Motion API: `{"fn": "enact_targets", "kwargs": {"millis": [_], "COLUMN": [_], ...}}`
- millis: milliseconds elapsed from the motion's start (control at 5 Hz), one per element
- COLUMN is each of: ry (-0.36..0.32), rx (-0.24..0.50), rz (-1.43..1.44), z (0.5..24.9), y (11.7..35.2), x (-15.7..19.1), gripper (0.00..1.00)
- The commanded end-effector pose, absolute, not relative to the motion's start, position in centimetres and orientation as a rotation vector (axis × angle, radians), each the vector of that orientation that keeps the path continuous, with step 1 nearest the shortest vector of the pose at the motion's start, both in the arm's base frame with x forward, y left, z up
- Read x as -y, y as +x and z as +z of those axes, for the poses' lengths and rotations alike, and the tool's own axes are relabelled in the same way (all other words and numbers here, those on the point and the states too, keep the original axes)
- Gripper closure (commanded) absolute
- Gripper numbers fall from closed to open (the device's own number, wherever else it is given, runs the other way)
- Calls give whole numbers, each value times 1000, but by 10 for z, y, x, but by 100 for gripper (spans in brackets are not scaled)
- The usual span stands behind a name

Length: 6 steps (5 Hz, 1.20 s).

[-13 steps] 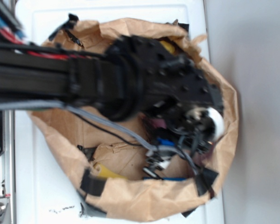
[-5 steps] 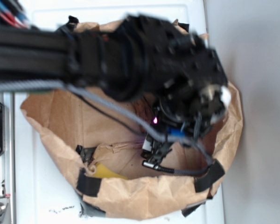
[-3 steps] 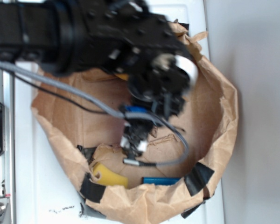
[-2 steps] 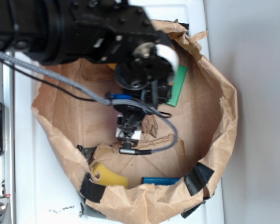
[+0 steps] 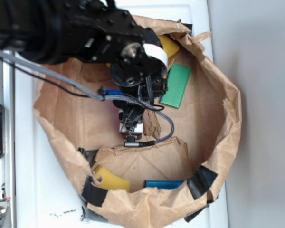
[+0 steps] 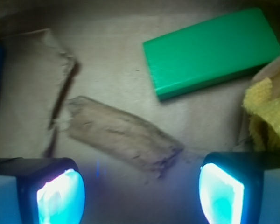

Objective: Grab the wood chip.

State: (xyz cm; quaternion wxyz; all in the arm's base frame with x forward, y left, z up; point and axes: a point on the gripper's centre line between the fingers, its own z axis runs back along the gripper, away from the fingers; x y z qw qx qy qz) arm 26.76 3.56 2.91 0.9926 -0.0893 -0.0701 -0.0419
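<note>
Claw: fingers spread apart, empty, hovering over the bag floor.
Wood chip: lies flat on brown paper, between and just ahead of the fingertips, untouched.
Green block: beyond the chip, apart from it.

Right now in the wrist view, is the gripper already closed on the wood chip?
No, the gripper is open, its fingertips apart on either side, and the wood chip lies flat between them, untouched.

white table | carries: brown paper bag (rim crumpled, black-taped)
</note>
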Motion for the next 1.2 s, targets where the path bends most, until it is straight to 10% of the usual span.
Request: {"fn": "enact_targets", "kwargs": {"millis": [0, 1000], "ry": [-137, -174], "rx": [302, 387], "rz": [-539, -958], "z": [42, 53], "y": [266, 262], "x": [-25, -8], "gripper": [0, 0]}}
